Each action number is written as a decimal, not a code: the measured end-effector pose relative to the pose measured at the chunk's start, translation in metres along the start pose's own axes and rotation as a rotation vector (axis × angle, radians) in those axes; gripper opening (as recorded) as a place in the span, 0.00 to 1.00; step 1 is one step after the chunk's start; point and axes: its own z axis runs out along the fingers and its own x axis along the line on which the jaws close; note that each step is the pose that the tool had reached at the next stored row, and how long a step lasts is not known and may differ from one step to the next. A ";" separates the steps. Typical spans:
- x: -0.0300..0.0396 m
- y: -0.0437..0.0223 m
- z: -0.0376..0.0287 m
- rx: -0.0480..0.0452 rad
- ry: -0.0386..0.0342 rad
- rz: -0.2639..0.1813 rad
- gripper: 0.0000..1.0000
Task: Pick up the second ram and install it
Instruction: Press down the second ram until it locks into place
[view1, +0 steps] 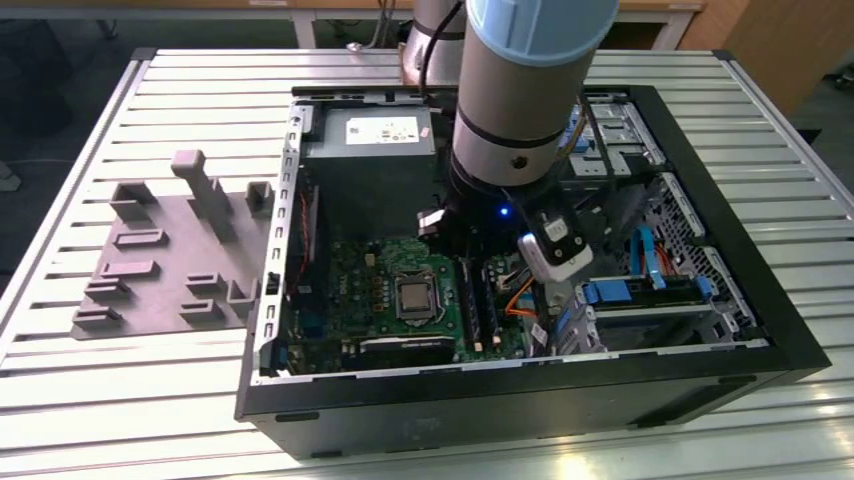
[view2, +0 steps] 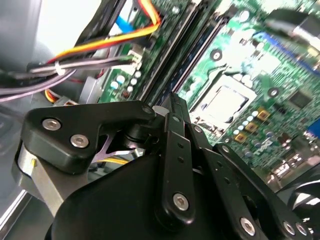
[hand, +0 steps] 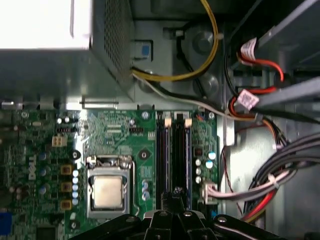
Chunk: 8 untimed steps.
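The second ram (hand: 181, 150) stands on its long edge among the black slots of the green board, so in the first wrist view I see it from above as 1 thin, dark, straight strip with a little blue along its side. It runs parallel to the neighbour strip, just beside it, and 1 end reaches a pale clip while the other end goes under my gripper (hand: 175, 192), whose tips are pressed together over it. I cannot tell if it is fully pushed down.
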 end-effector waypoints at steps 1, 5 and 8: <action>0.0000 -0.0029 -0.0003 0.0003 0.0001 0.000 0.11; -0.0002 -0.0127 -0.0008 0.0004 0.0000 0.000 0.11; -0.0003 -0.0186 -0.0012 0.0007 0.0001 0.000 0.11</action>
